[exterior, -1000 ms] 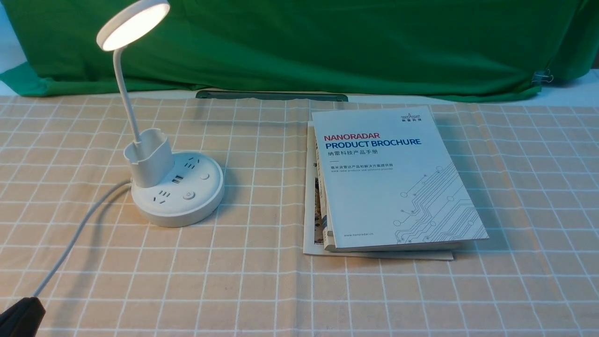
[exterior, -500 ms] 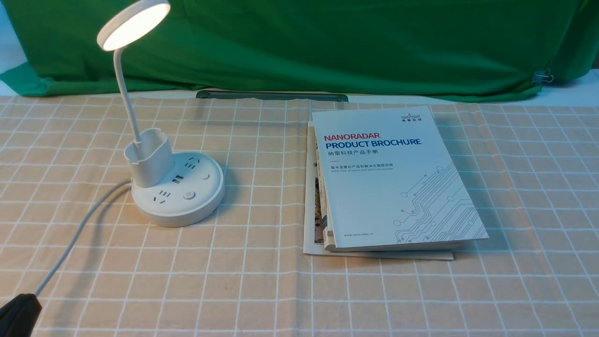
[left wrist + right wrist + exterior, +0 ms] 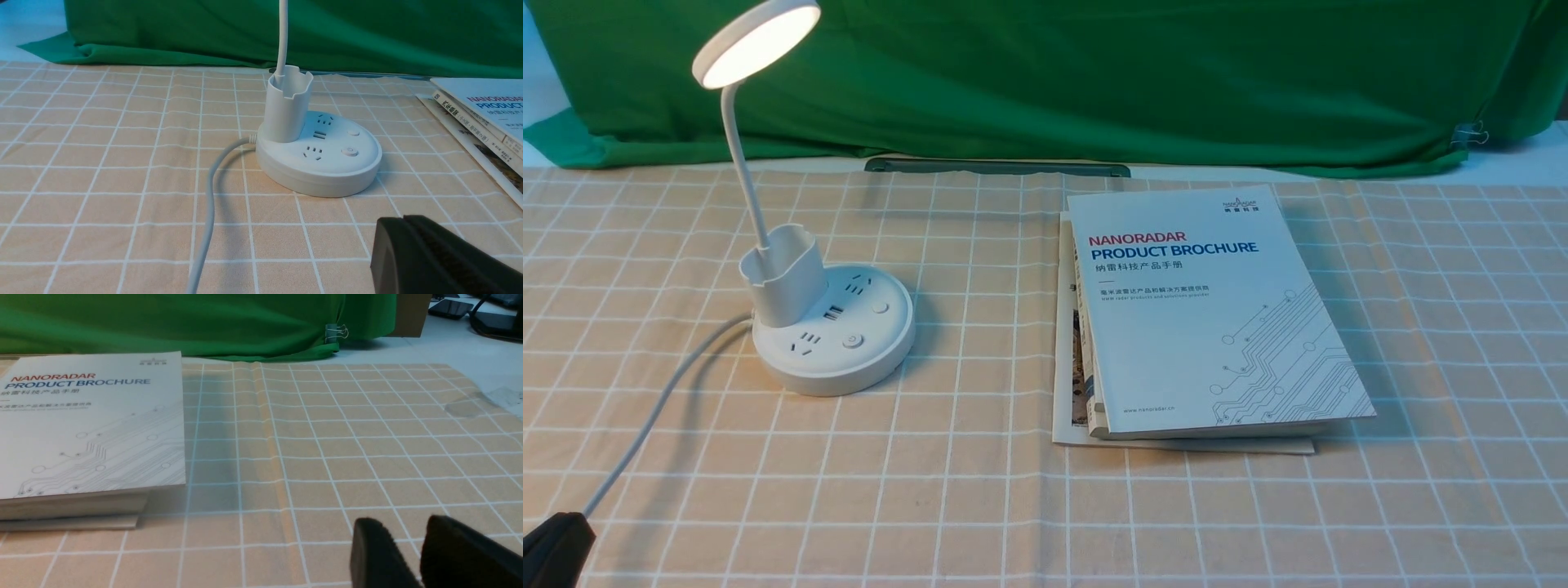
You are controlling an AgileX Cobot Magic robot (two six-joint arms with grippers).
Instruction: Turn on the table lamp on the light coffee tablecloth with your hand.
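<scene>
The white table lamp point(image 3: 833, 335) stands on the light coffee tablecloth point(image 3: 980, 490) at the left. Its round head point(image 3: 756, 41) glows. Its base shows sockets and two round buttons point(image 3: 852, 341). Its white cord point(image 3: 662, 400) runs toward the front left. My left gripper point(image 3: 556, 547) is a dark tip at the front-left corner, well short of the lamp. In the left wrist view the gripper point(image 3: 402, 218) has its fingers pressed together and empty, with the lamp base point(image 3: 322, 163) ahead of it. My right gripper point(image 3: 406, 526) is slightly open and empty above the cloth; it is out of the front view.
A stack of brochures point(image 3: 1209, 310) lies right of centre and also shows in the right wrist view point(image 3: 90, 424). A green backdrop cloth point(image 3: 1094, 73) hangs along the back, with a dark flat strip point(image 3: 996, 166) at its foot.
The left gripper's tip has stayed at the front-left corner. The lamp glows in all frames and nothing has moved.
</scene>
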